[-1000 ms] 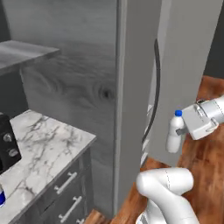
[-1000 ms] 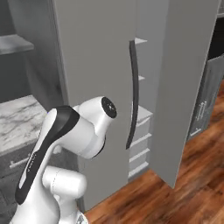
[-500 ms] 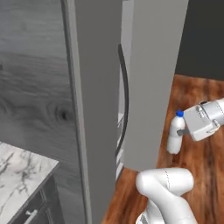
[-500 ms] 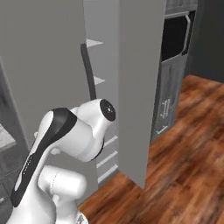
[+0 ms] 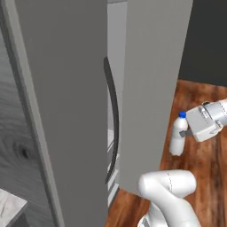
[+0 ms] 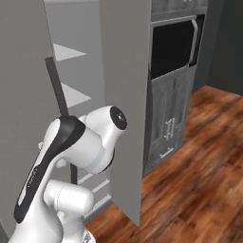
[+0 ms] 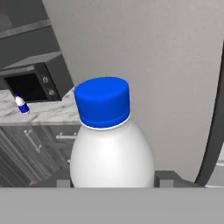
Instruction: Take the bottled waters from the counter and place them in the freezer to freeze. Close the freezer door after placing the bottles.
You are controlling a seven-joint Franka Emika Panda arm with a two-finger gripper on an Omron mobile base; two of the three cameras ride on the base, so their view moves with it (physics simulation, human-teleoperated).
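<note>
The gripper (image 5: pixel 185 133) was pinching the tall whitish bottle (image 5: pixel 178 139), one finger on each side of it. The bottle stood upright in the grip, with its blue cap (image 5: pixel 181 115) on top. It was up in the air over the brown wood floor (image 5: pixel 208 159), out on the right. It was near the edge of the freezer door (image 5: pixel 150 88) but not touching it.

The freezer door was swung open. In the right base view white shelves (image 6: pixel 71 97) showed inside the freezer (image 6: pixel 28 61), to the left of the open door (image 6: pixel 126 104). A long dark handle (image 5: pixel 113 119) ran up and down on the grey panel at the left.

In the hand view the bottle (image 7: pixel 111 144) was very close, with its blue cap (image 7: pixel 103 101) in the middle. Far off at the left, the other small bottle (image 7: pixel 21 104) sat on the white marble counter (image 7: pixel 48 113). It was just in front of a dark microwave (image 7: pixel 33 83).
</note>
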